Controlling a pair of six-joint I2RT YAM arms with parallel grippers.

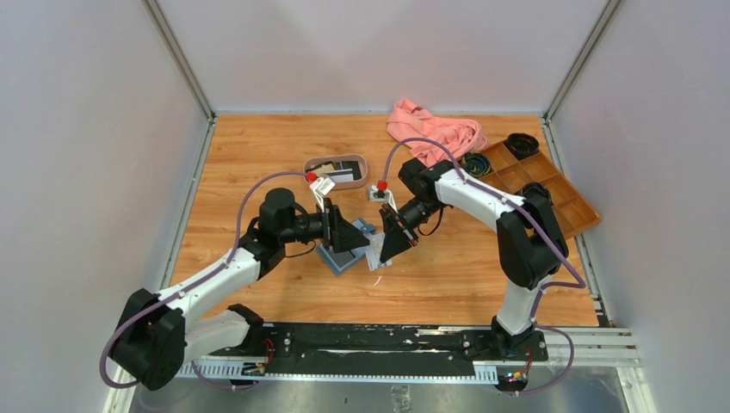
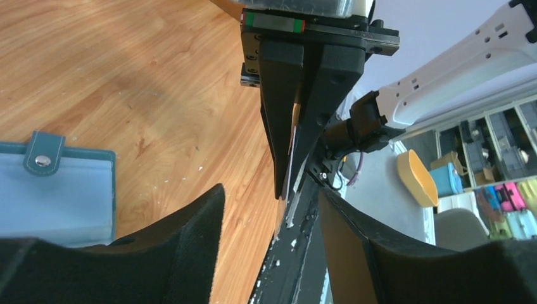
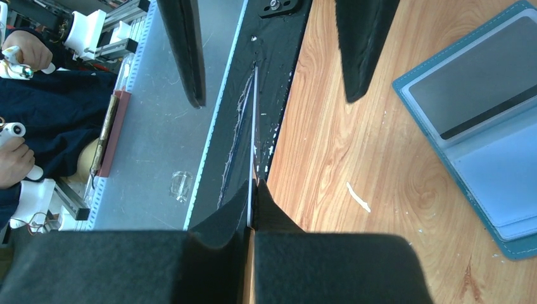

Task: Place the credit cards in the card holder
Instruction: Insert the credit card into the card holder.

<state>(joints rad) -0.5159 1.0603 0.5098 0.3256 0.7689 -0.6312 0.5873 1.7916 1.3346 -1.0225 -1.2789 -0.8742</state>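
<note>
Right gripper pinches the thin pale plastic card edge-on — the left gripper, jaws parted astride it, should close squarely on its flat faces.

Right tool & left tool: black. Credit card in right tool: white edge. Card holder left of it: teal rim, pale blue inside. Counter: brown wood lines.
</note>
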